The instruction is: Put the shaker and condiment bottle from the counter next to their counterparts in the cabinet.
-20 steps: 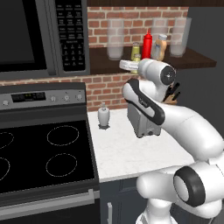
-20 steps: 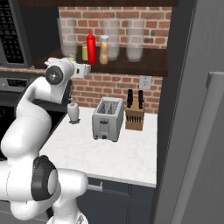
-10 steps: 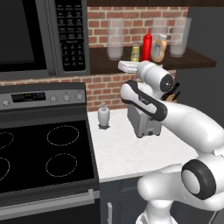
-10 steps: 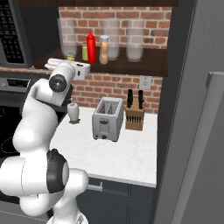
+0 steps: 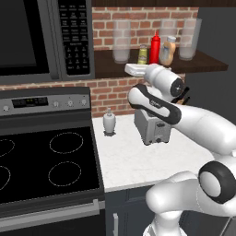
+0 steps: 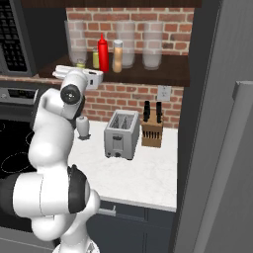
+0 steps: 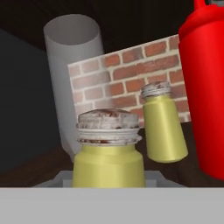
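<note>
From my seat: silver toaster (image 6: 121, 133) sitting mid-surface, knife block (image 6: 151, 134) just beside it against brick wall (image 5: 110, 94). Small white dispenser bottle (image 5: 109, 121) near stove edge. Black glass cooktop (image 5: 41, 161) left of that, microwave (image 5: 44, 39) hung above it. Wall outlet (image 6: 164, 92) above knife block. Big grey fridge (image 6: 222, 148) hogging right side.

No text can be read anywhere. The microwave keypad (image 5: 73, 34), upper left of the left base view, carries rows of pale marks — too small to make out — and the stove's control panel (image 5: 34, 102) below it shows a blurred display.
</note>
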Available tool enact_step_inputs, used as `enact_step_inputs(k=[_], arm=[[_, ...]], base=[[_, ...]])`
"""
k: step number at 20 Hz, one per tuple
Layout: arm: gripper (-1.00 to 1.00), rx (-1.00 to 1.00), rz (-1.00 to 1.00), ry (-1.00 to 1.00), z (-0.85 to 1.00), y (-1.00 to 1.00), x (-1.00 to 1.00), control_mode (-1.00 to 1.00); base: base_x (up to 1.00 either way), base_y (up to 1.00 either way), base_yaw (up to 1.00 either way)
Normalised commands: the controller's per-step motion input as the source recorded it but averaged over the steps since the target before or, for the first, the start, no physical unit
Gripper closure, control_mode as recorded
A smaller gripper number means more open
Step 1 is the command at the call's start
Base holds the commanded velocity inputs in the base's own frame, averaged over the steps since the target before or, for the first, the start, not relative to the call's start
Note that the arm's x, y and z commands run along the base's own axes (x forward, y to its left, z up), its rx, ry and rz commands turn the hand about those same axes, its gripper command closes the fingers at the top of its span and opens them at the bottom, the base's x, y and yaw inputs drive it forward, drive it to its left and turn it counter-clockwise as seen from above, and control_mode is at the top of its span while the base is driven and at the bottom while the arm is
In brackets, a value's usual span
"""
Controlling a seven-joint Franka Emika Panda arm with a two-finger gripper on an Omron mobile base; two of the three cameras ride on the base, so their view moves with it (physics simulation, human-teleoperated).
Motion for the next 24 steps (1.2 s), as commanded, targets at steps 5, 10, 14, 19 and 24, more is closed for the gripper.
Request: enact_step_inputs(k=[5,10,14,19,24], arm=[[1.0,0.0,0.0,-0.04,0.15,0.0,0.0,-1.0],[1.0,-0.02,0.0,-0.08,0.19,0.0,0.0,-1.0],[1.0,0.0,0.0,-0.01,0.23,0.0,0.0,-1.0],[1.0,0.0,0.0,-0.01,0.34,0.0,-0.07,-1.0],[1.0,0.0,0.0,-0.05,0.55,0.0,-0.19,-1.0]], base=[[0.0,0.0,0.0],[0.0,0.0,0.0],[0.0,0.0,0.0],[0.0,0.0,0.0],[0.0,0.0,0.0]])
